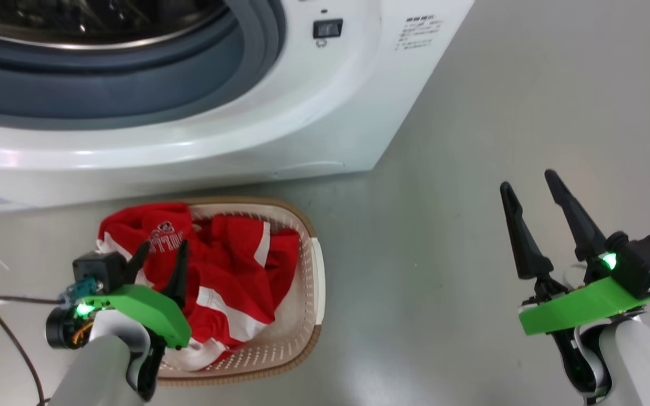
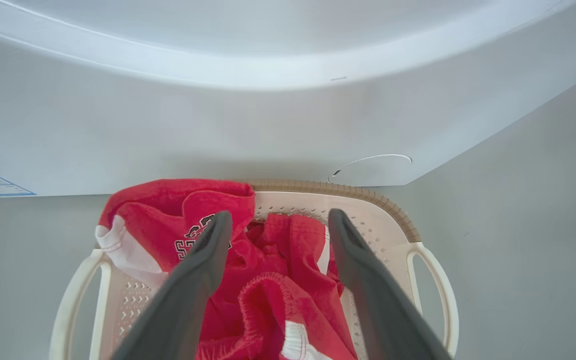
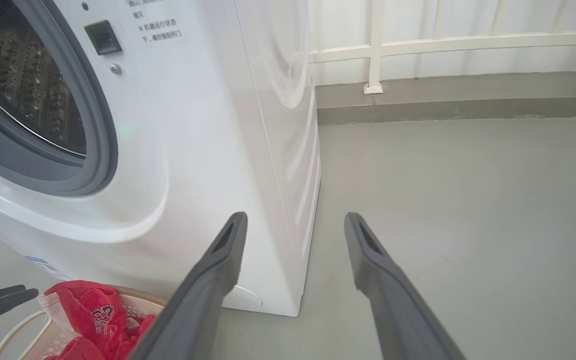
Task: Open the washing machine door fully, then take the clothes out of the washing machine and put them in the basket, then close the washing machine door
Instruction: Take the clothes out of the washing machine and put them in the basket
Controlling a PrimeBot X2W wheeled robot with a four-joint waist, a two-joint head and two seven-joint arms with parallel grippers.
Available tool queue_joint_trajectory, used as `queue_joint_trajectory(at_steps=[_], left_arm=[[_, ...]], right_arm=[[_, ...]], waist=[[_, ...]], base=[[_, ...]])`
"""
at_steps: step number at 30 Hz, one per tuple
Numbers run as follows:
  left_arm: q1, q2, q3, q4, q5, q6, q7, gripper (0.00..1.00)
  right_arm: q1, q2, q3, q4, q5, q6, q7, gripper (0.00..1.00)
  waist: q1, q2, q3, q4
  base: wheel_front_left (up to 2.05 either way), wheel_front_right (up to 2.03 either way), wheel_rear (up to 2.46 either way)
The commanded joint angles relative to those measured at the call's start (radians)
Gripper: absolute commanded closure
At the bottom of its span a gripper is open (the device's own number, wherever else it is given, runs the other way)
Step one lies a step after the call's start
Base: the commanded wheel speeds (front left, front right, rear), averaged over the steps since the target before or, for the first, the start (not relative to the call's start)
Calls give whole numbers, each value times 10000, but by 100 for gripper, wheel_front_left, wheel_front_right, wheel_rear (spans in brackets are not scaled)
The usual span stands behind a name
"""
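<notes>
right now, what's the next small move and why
Probably lift the left end effector straight up, clear of the basket: its jaws stand open, the clothes lie inside the basket, and the drum of the washing machine, as far as it shows, looks empty, so shutting the machine seems next.

Head view looks steeply down; left wrist close above the basket; right wrist low, facing the washing machine; all share both

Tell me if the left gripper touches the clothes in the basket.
Cannot tell. In the left wrist view the open left gripper overlaps the clothes, but no contact or gap shows plainly.
</notes>
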Motion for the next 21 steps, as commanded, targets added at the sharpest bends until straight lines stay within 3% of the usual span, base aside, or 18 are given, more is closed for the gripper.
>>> queue_joint_trajectory(at_steps=[1,21], left_arm=[[368,364,391,-311,142,-55,-63,0],[2454,119,2058,-3456,1725,-55,-63,0]], right_arm=[[250,-100,174,-188,49,63,-65,0],[1143,-225,84,3,187,63,-65,0]], waist=[[0,0,-428,87],[0,0,-2092,138]], base=[[0,0,0],[0,0,0]])
